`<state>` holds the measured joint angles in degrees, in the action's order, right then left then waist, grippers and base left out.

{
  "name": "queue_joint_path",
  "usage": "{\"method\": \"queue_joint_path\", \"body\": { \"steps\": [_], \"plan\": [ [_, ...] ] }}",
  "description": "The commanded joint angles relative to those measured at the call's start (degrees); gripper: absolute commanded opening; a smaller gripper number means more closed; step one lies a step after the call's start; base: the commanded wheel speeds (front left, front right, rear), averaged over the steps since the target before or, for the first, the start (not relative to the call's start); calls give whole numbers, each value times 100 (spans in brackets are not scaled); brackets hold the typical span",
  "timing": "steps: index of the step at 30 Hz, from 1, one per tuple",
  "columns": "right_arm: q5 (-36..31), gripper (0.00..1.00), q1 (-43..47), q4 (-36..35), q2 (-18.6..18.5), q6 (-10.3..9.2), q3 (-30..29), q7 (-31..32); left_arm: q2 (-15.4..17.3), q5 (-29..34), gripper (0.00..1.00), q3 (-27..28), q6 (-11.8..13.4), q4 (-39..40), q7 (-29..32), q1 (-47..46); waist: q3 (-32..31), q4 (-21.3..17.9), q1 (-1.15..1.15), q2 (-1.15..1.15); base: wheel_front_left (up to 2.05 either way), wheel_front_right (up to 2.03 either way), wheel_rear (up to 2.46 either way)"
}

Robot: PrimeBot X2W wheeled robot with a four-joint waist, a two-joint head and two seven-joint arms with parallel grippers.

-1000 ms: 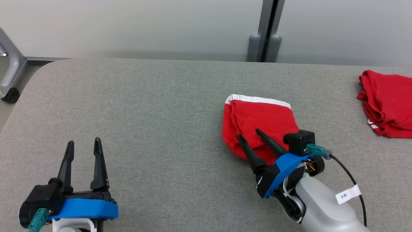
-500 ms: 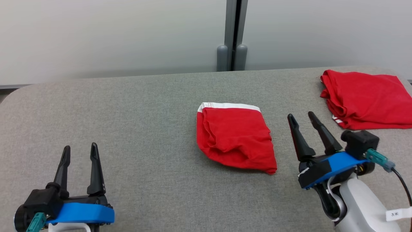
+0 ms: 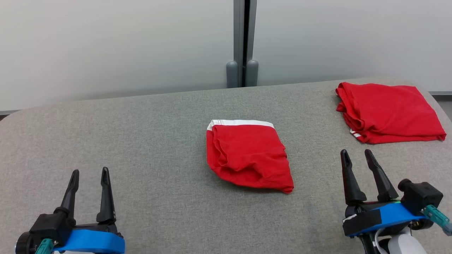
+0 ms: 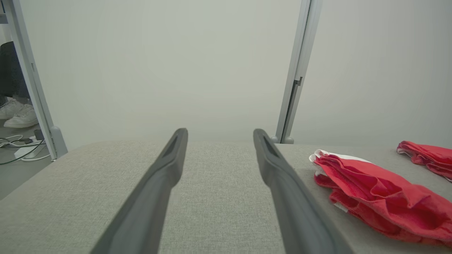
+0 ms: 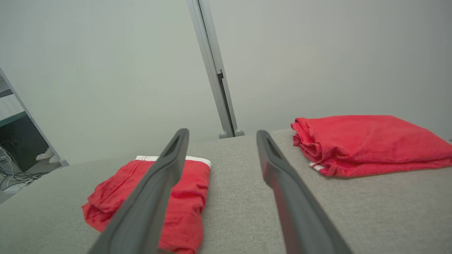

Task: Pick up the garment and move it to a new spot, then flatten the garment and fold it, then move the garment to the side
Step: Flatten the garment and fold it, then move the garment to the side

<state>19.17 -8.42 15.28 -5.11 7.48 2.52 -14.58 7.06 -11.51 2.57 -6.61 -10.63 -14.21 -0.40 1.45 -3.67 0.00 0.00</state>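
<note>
Grey woven cloth covers the table (image 3: pixel 141 148) in front of you, and the red garment (image 3: pixel 247 158) lies near its middle, farther out than both grippers and between them. It's folded into a compact, roughly square bundle. A white waistband runs along the far edge, soft creases bunch down its left side, and the near right corner is drawn to a point. Nothing touches it.

Your left gripper (image 3: pixel 90 170) sits low on the left, fingers spread with nothing between them, well apart from the garment. Your right gripper (image 3: pixel 356 151) sits low on the right, fingers likewise parted and empty, near the garment's right side but clear of it. Beyond it, by the table's far right corner, a second red garment (image 3: pixel 388 113) lies folded flat, with a sliver of white trim at its near left edge.

You can't count the layers inside the central fold. In the right wrist view one dark finger crosses in front of the bundle and hides part of it. The head view cuts both arms off at the bottom edge.

Behind the table stand pale wall panels (image 3: pixel 106 46), joined at a grey post (image 3: pixel 242 35) with two rounded feet. In the left wrist view, off the table's left end, white shoes (image 4: pixel 17 114) and loose cables (image 4: pixel 14 146) sit on the floor. Dark trouser legs show above the shoes.
</note>
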Motion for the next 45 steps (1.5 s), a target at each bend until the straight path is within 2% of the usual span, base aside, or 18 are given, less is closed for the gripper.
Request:
{"method": "queue_joint_path", "body": {
  "steps": [1, 15, 29, 39, 40, 45],
  "plan": [
    [-69, 100, 168, -120, 57, 3, -70, 43, 44, 29, 100, -23, 38, 8, 22, 51, -14, 5, 0, 0, 0, 0, 0],
    [-652, 100, 685, -682, 220, 3, -220, 478, 108, 7, 100, -64, 138, 78, 143, 220, -76, 121, 0, 0, 0, 0, 0],
    [-631, 100, 700, -716, 223, 3, -225, 593, 130, -55, 100, -128, 199, 103, 133, 208, -16, 175, 0, 0, 0, 0, 0],
    [-916, 100, -521, -347, 221, 3, -103, 724, 134, -103, 100, -225, 181, 101, 101, -78, 259, 330, 0, 0, 0, 0, 0],
    [-1005, 100, -907, -144, 220, 3, -65, 849, 134, -118, 100, -239, 172, 88, 96, -145, 347, 391, 0, 0, 0, 0, 0],
    [-1139, 100, -1754, 568, 210, 2, -195, 984, 110, -148, 100, -323, 136, 11, 53, -364, 586, 616, 0, 0, 0, 0, 0]
  ]
}}
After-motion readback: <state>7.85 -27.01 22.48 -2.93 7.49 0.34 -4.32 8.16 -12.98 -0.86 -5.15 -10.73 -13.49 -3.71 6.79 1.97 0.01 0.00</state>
